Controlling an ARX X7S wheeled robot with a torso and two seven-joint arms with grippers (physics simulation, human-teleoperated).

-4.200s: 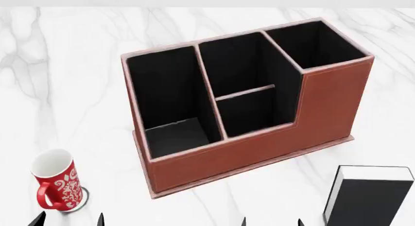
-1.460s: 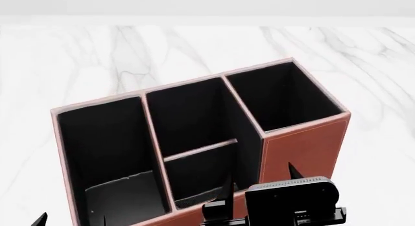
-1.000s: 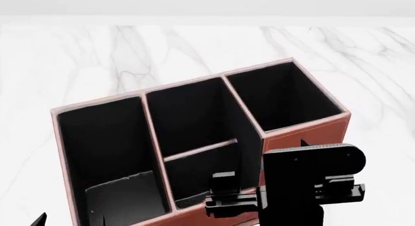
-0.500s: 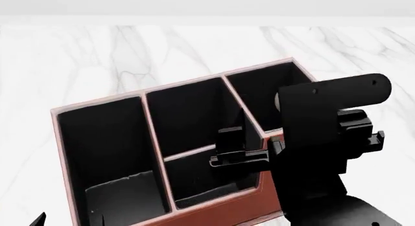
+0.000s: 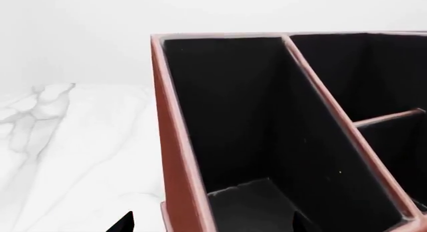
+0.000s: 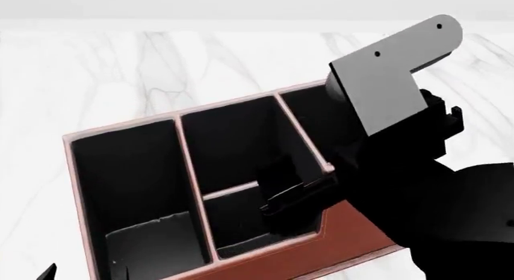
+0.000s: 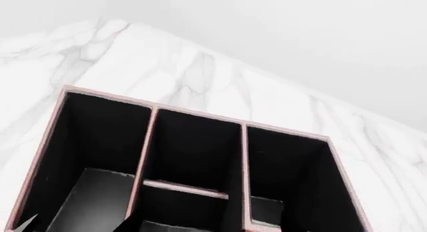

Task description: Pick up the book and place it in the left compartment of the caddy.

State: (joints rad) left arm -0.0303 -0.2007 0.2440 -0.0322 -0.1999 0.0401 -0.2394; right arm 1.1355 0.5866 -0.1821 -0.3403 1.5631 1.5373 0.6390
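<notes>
Your right gripper (image 6: 291,186) hangs above the caddy's middle section with its jaws spread and nothing between them; the right wrist view shows only the box past its tips. Your left gripper (image 5: 210,223) is likewise spread and empty, low beside the near end of the box. The book is in none of the three views, so you cannot say from here where it lies; the right arm blocks much of the head view's right side. The left compartment (image 6: 129,189) stands bare and deep, with only its black lining showing. The caddy (image 6: 321,244) sits at an angle on the marble table (image 6: 96,69). Since the pick is not yet done, find the book first: draw the right arm back off the box, tip the head down until the black cover shows, then come at it with jaws wide across its thickness. No brand, label or writing can be read anywhere.
</notes>
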